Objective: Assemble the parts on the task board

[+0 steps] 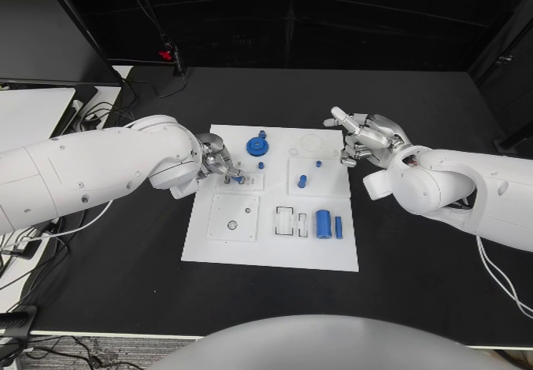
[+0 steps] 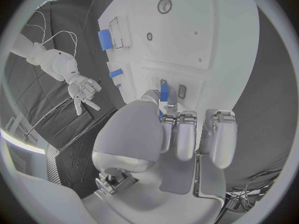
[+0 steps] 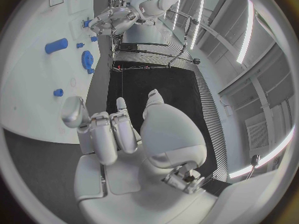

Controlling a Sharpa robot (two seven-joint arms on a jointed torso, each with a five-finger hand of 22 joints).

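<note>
Black table, white board (image 1: 222, 247) — my left hand (image 1: 218, 166) pinches a blue peg (image 2: 164, 91) at nine o'clock; I should lower it straight. Right hand (image 1: 367, 139) hangs empty, fingers apart.

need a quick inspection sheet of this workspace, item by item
surface: black table, white rectangular task board in its middle
job's things: blue toothed gear and large blue cylinder on the board; small blue peg pinched by the left hand
clutter: nothing seen
hands: left hand over the board's left side, fingers curled round the peg; right hand at the board's right edge, fingers apart, holding nothing
cables: white cable under the left arm; more by the table's left edge
surroundings: dark room behind the table
</note>
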